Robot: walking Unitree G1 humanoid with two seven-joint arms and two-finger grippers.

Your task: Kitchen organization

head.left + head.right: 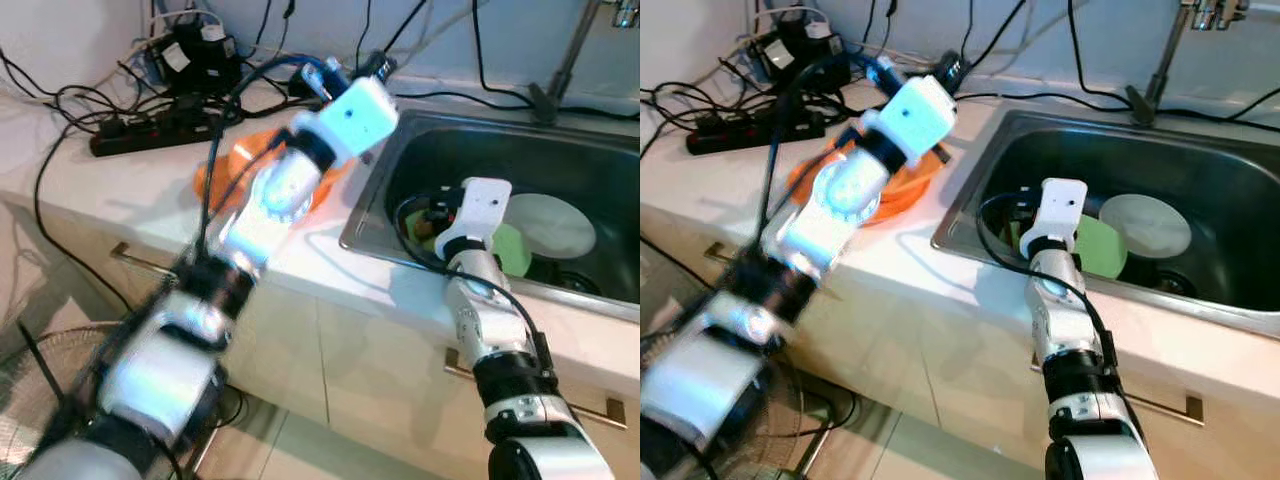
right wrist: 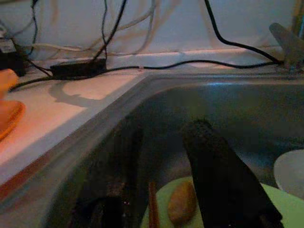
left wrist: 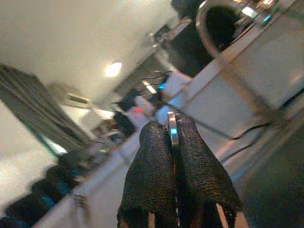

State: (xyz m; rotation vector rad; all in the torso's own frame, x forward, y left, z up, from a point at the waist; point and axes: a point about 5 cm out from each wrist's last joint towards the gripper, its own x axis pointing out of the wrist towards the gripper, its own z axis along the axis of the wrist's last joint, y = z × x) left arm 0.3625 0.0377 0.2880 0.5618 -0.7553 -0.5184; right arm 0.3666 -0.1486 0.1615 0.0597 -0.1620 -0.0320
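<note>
Head views. The right tool (image 1: 1035, 215) is held level above the sink (image 1: 1200, 150), presumably to clear its dishes. Just beyond it lie a green plate (image 1: 1102, 248) and, farther off, a white plate (image 1: 1148, 224); its fingers are hidden behind the white wrist housing. The left arm is raised over the worktop (image 1: 120, 195), blurred, above an orange dish (image 1: 240, 160); a power strip (image 1: 150, 130) and tangled cables lie beyond it.

Left wrist view. The left tool (image 3: 173, 156) has its fingers pressed together on a thin silvery item (image 3: 172, 130), too narrow to identify. The surroundings are tilted and blurred.

Right wrist view. One finger (image 2: 223, 175) of the right tool is plain; the other is lost in shadow against the basin wall, with a wide gap between them. Below them, on the green plate, rest a brownish food scrap (image 2: 181, 202) and a thin stick-like piece (image 2: 152, 204). The sink's drain is cut off.
</note>
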